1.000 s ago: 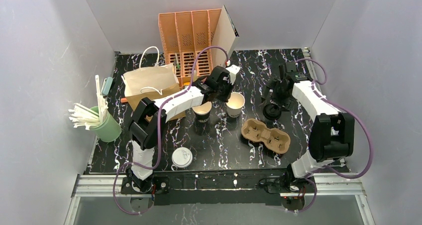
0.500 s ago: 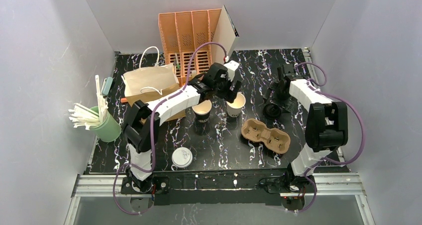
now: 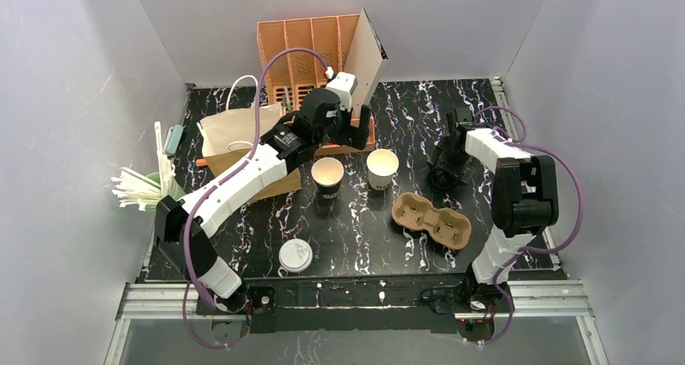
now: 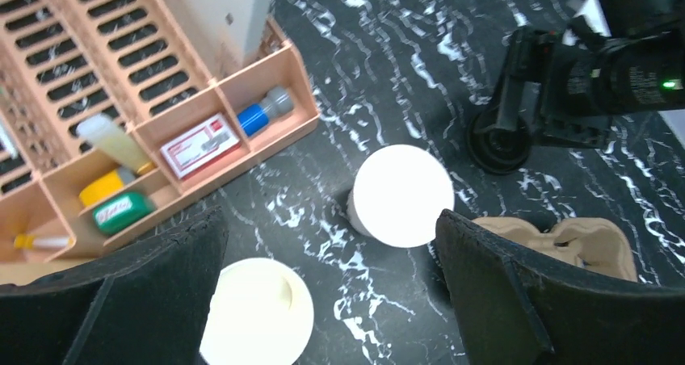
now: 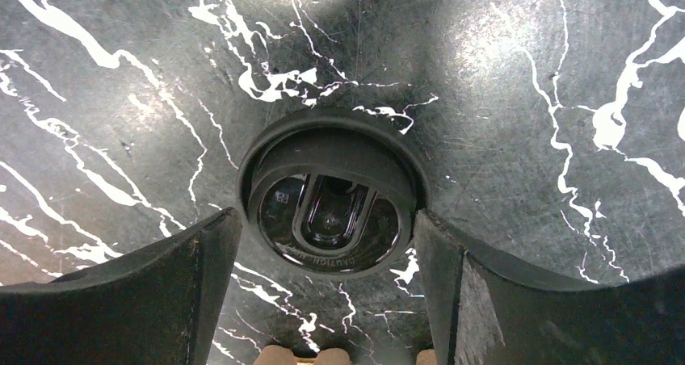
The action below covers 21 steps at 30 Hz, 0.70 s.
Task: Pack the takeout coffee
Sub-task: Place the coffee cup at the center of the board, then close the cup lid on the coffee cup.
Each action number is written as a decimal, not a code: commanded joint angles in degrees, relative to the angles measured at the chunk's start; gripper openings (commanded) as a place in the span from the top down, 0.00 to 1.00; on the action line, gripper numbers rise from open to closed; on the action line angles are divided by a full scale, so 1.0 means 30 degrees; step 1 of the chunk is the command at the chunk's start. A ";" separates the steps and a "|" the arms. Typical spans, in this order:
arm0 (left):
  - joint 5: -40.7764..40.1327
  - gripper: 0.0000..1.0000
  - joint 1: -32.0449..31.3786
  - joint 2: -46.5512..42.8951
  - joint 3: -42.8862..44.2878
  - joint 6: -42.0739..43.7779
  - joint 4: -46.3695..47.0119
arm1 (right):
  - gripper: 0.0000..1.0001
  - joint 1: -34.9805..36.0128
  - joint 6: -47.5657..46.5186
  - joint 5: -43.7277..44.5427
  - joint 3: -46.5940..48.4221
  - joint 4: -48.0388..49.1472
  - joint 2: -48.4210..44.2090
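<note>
Small white paper cup (image 3: 382, 168): upright on black marbled table (image 3: 485, 106), behind left end of brown pulp cup carrier (image 3: 430, 220). Left pincer (image 3: 354, 132), now spread, has released it and lifted away. Black round plastic lid (image 5: 327, 211): behind carrier's middle, straddled by spread right pincer (image 3: 449, 165); lidding likely next.

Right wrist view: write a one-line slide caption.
Right gripper poised over the black lid on the black marbled table, one finger either side of its rim.
</note>
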 commanded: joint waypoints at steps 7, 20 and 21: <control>0.0511 0.02 0.1294 0.0387 0.1325 -0.2044 -0.4744 | 0.16 -0.0026 0.0519 0.0690 0.0560 -0.0399 0.1163; 0.0349 0.02 0.1426 0.0713 0.1521 -0.2406 -0.5295 | 0.26 0.0064 0.0511 -0.0549 0.2439 -0.2884 -0.0853; 0.0405 0.02 0.1434 0.0768 0.1563 -0.2406 -0.5289 | 0.27 0.0073 0.0430 -0.0906 0.2596 -0.3037 -0.1413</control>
